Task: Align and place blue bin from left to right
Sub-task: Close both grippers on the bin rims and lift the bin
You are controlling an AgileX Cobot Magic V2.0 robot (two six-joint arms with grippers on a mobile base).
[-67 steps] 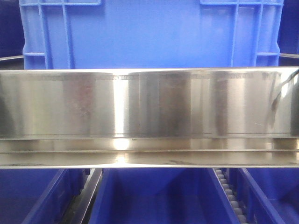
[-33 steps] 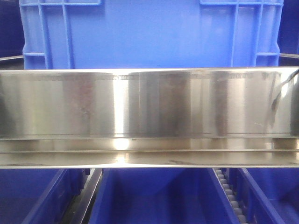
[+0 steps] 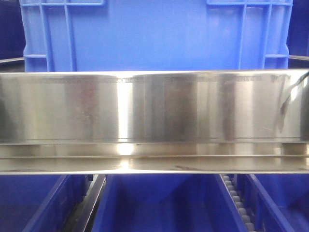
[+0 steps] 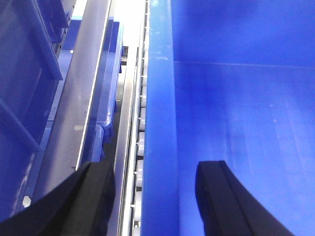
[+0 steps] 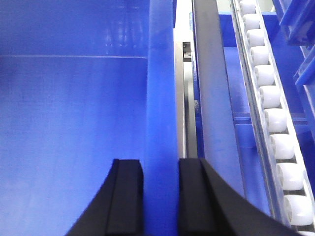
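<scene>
The blue bin [image 3: 154, 38] fills the top of the front view, a large bright-blue crate with ribbed corners standing behind a steel rail. Neither gripper shows there. In the left wrist view my left gripper [image 4: 155, 196] straddles the blue bin's left wall [image 4: 160, 123], open, with a gap on each side of the wall. One black finger [image 4: 93, 196] is outside, the other inside. In the right wrist view my right gripper [image 5: 160, 196] is shut on the blue bin's right wall [image 5: 160, 98], its fingers [image 5: 127, 196] pressed against both faces. The bin's inside looks empty.
A wide shiny steel rail [image 3: 154, 121] crosses the front view. Below it lie other blue bins [image 3: 159, 203] with a roller track [image 3: 236, 200] between them. White rollers [image 5: 275, 123] run right of the held wall and rollers [image 4: 141, 108] left of the other. Darker ribbed crates [image 4: 24, 73] stand at far left.
</scene>
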